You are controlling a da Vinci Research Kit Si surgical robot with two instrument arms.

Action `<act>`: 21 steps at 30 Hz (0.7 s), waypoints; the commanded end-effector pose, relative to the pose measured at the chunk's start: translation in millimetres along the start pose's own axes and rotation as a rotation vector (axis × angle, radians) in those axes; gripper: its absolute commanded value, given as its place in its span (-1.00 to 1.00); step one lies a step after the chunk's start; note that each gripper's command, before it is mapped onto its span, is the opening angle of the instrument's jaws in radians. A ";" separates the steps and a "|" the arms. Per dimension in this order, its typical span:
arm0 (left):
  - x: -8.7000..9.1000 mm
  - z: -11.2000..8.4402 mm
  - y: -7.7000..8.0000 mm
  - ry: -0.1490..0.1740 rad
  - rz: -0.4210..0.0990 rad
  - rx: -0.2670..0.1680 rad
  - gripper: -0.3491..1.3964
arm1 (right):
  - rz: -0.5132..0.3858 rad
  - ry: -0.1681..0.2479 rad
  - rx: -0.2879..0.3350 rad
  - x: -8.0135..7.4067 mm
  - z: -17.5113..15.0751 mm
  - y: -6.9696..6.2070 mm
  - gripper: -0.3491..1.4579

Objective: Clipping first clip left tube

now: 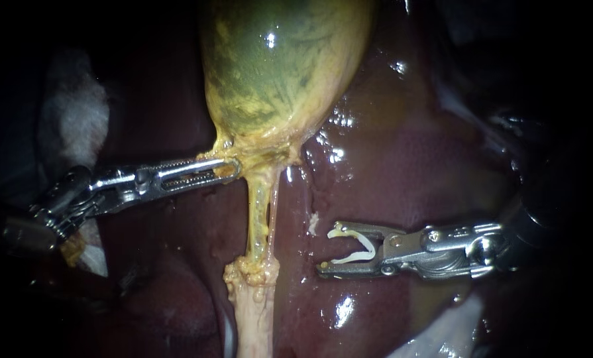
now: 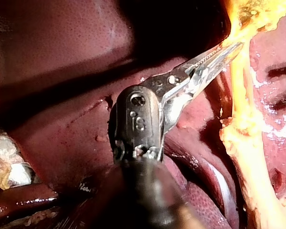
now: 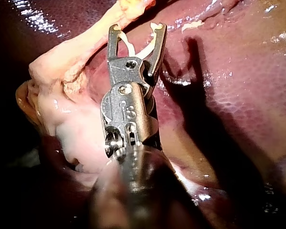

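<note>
The green-yellow gallbladder point(image 1: 276, 66) narrows to a yellow neck. My left instrument point(image 1: 230, 170) point(image 2: 233, 46) is shut on the tissue of that neck. Two thin tubes run down from the neck to a pale stump point(image 1: 253, 278): the left tube point(image 1: 258, 212) is thicker, the right tube point(image 1: 274, 202) thinner. My right instrument point(image 1: 326, 250) point(image 3: 137, 28) lies over the liver to the right of both tubes, apart from them. Its jaws stand wide apart with a white clip point(image 1: 369, 248) point(image 3: 126, 43) seated between them, touching both. No tube lies between them.
Dark red, wet liver point(image 1: 409, 166) surrounds the tubes and lies under both instruments. White gauze point(image 1: 77, 113) sits behind the left instrument's shaft, and more pale material point(image 1: 442, 331) lies at the lower right. A small white fleck point(image 1: 313, 222) rests on the liver near the clip.
</note>
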 end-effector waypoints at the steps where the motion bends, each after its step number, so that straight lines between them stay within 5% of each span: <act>1: 0.0 0.0 0.0 0.000 0.000 0.000 -1.00 | 0.000 0.000 0.000 0.0 0.0 0.0 0.05; 11: 0.3 -0.1 0.2 0.000 -0.002 -0.001 -1.00 | 0.000 0.000 0.000 0.0 0.0 0.0 0.05; 21: 3.4 -1.0 2.9 -0.004 -0.029 -0.008 -1.00 | 0.003 0.014 0.004 0.3 0.2 -0.1 0.05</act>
